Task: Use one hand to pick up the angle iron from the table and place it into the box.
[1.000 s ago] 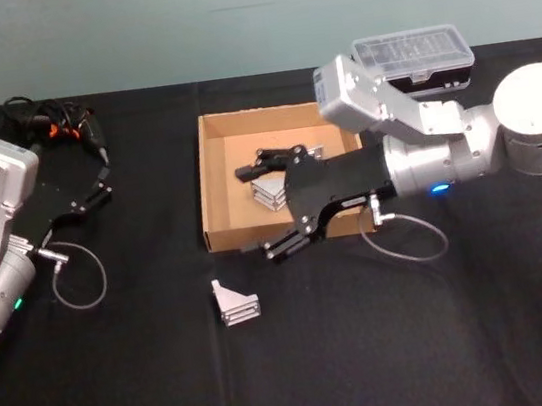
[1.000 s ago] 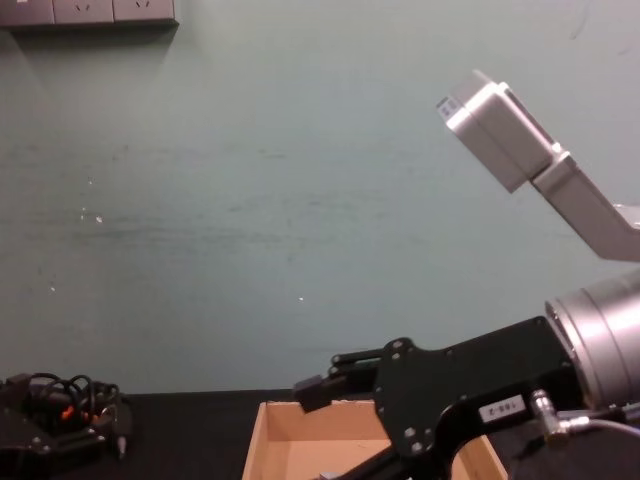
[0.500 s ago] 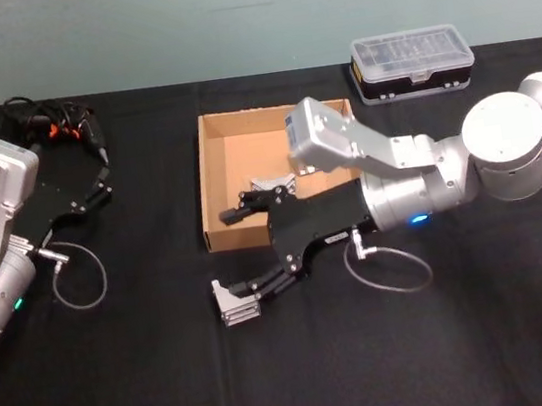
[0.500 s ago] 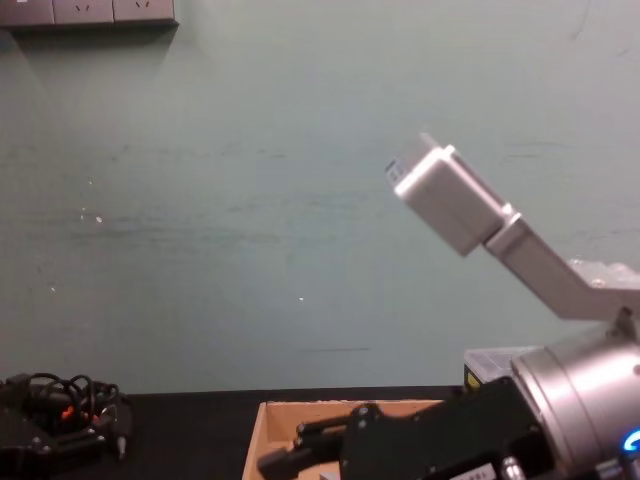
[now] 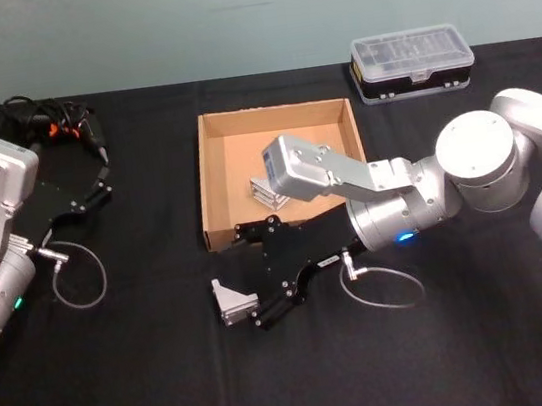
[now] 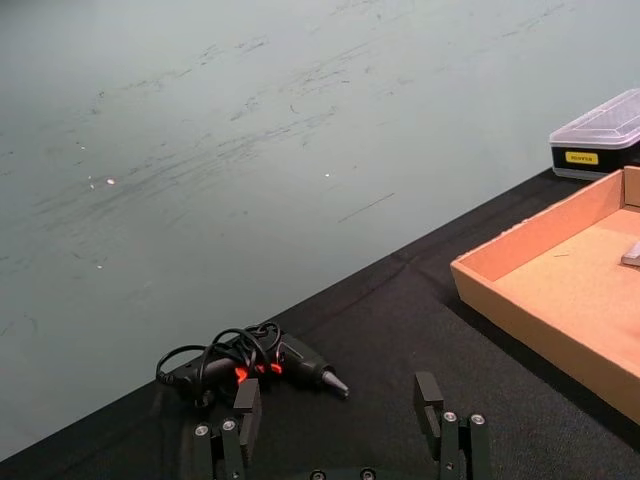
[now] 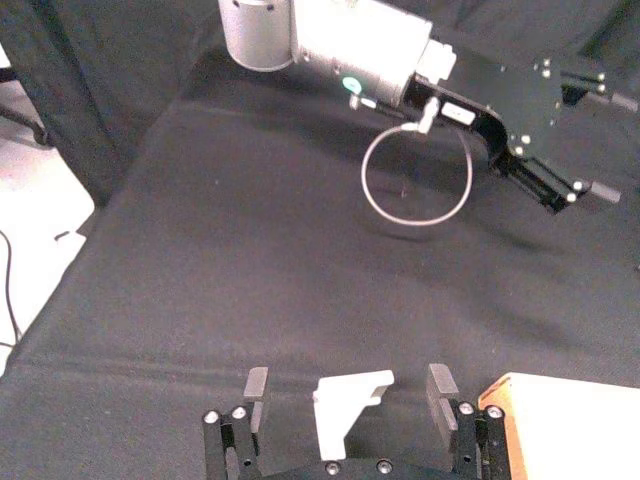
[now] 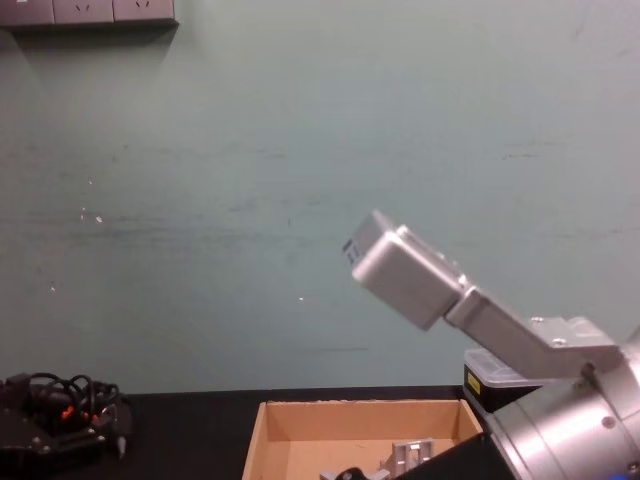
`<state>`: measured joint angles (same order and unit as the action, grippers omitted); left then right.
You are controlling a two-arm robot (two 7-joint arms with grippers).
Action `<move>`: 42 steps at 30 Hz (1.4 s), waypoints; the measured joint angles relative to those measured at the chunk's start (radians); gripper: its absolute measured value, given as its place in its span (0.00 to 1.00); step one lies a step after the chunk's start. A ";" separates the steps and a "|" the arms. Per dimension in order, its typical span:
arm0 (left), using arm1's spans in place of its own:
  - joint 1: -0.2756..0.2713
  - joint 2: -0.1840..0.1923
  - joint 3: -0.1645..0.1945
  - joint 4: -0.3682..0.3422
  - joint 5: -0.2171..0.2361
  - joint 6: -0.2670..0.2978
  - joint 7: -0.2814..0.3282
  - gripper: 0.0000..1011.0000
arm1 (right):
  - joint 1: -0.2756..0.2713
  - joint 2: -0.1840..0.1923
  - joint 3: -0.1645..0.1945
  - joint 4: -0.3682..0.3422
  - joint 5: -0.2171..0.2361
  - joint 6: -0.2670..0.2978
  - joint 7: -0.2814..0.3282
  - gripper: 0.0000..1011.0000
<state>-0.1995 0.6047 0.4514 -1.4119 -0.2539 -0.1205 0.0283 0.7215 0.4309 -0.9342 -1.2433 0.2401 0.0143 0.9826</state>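
Lowered from above the box [image 5: 210, 186], the right gripper [image 5: 240, 288] is now spread around the angle iron [image 5: 230, 302] on the worktop [image 5: 155, 381]. Stiff, slick metal, it is judged best pinched across flat faces. The left gripper [image 5: 101, 181] is parked, spread.

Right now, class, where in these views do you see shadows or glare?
Left wrist view: the box throws a dark shadow on the table along its wall. Right wrist view: a soft shadow lies under the left arm's cable; the angle iron, inside the open right gripper, is brightly lit. Head view: the case lid glints.
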 joint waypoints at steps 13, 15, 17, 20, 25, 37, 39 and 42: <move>0.000 0.000 0.000 0.000 0.000 0.000 0.000 0.99 | 0.027 -0.052 -0.021 0.104 -0.014 -0.013 0.014 0.99; 0.000 0.000 0.000 0.000 0.000 0.000 0.000 0.99 | 0.029 -0.057 -0.023 0.110 -0.014 -0.014 0.016 0.99; 0.000 0.000 0.000 0.000 0.000 0.000 0.000 0.99 | 0.030 -0.061 -0.025 0.115 -0.015 -0.015 0.018 0.99; 0.000 0.000 0.000 0.000 0.000 0.000 0.000 0.99 | 0.032 -0.067 -0.030 0.120 -0.018 -0.016 0.023 0.99; 0.000 0.000 0.000 0.000 0.000 0.000 0.000 0.99 | 0.034 -0.071 -0.038 0.124 -0.022 -0.016 0.031 0.99; 0.000 0.000 0.000 0.000 0.000 0.000 0.000 0.99 | 0.039 -0.086 -0.046 0.147 -0.030 -0.014 0.032 0.99; 0.000 0.000 0.000 0.000 0.000 0.000 0.000 0.99 | 0.041 -0.092 -0.046 0.156 -0.032 -0.015 0.031 0.99; 0.000 0.000 0.000 0.000 0.000 0.000 0.000 0.99 | 0.044 -0.098 -0.046 0.167 -0.034 -0.018 0.030 0.99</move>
<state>-0.1995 0.6047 0.4514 -1.4120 -0.2539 -0.1205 0.0283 0.7652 0.3327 -0.9798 -1.0758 0.2061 -0.0035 1.0126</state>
